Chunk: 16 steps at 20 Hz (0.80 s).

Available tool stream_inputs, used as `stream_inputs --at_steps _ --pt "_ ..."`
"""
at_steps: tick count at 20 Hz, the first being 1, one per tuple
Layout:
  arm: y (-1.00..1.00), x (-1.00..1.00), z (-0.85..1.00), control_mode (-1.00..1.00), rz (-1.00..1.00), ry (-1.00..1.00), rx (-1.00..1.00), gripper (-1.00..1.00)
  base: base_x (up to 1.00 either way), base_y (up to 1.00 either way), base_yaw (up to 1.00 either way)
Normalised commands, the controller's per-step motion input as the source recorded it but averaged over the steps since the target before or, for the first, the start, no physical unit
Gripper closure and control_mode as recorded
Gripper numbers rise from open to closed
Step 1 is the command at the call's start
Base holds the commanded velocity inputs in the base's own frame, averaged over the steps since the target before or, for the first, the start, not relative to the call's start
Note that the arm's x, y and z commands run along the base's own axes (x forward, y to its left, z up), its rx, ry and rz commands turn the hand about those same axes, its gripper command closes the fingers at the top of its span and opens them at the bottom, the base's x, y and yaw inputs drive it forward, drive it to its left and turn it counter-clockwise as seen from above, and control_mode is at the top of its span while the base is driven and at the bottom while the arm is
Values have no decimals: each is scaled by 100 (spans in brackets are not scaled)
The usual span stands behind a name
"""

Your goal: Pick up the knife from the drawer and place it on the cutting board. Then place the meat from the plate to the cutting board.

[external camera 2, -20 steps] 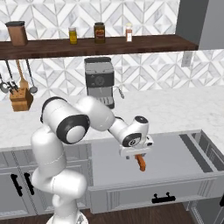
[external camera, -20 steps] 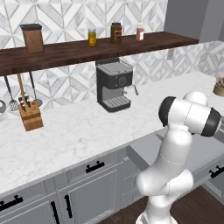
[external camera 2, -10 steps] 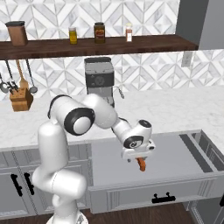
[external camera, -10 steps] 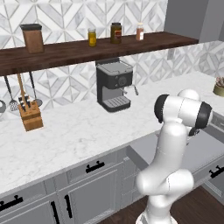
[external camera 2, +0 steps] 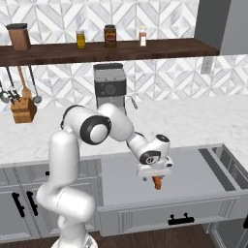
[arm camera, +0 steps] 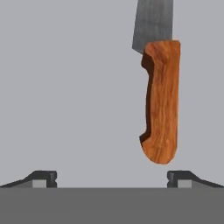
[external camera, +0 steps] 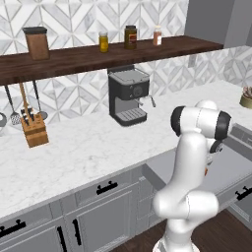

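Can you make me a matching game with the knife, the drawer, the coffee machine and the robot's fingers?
Things:
1. knife
2. drawer
3. coffee machine
4. fingers

Where or how:
A. standing on the white counter under the wooden shelf
B. spread wide apart, holding nothing
C. lying flat on the grey drawer floor, orange handle towards the hand
D. pulled out open below the counter

Pairs: 1-C, 2-D, 3-A, 4-B
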Motion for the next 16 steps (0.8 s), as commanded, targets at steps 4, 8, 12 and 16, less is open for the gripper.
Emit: stream_inputs --at_steps 4,8,12,16 --pt "-4 7 -20 -100 0 3 0 -100 0 0 0" --pt "-10 5 -16 -100 0 1 0 -100 0 0 0" --pt "-16 16 -13 -100 0 3 0 -100 0 0 0" --pt "-11 20 -18 -100 0 5 0 -100 0 0 0"
